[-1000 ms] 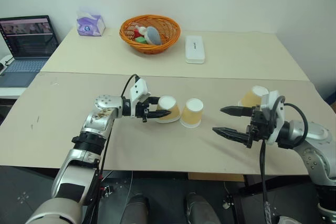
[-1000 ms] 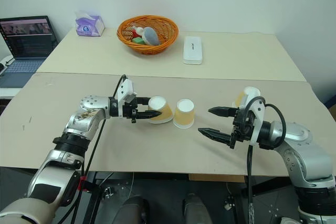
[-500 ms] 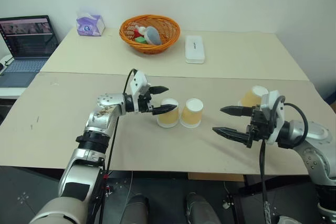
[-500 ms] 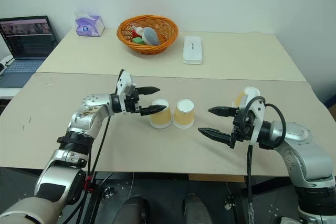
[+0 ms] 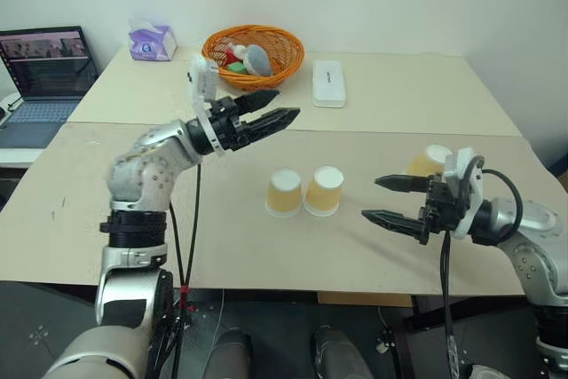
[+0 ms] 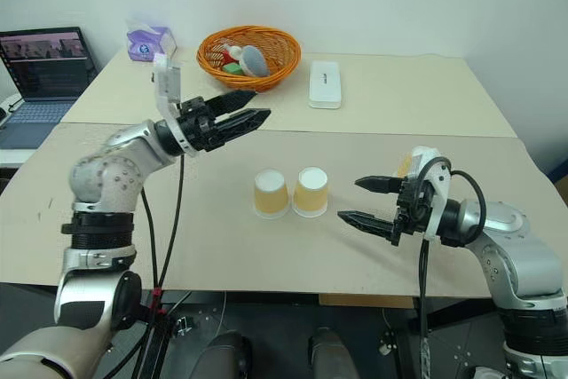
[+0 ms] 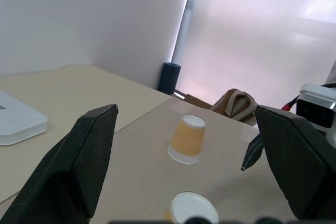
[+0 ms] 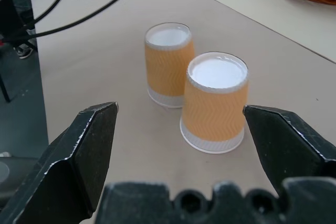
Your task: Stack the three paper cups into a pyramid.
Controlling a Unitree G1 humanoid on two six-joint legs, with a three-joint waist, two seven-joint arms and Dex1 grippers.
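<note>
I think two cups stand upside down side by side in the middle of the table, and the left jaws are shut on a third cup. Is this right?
Not quite. The two cups do stand upside down side by side, but the left gripper is open and holds nothing, as the left eye view shows. The third cup stands on the table by the right gripper.

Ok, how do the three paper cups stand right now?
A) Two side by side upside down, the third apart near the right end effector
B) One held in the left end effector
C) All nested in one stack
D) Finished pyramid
A: two cups stand side by side, bottoms up; the third cup sits behind the right end effector.
</note>
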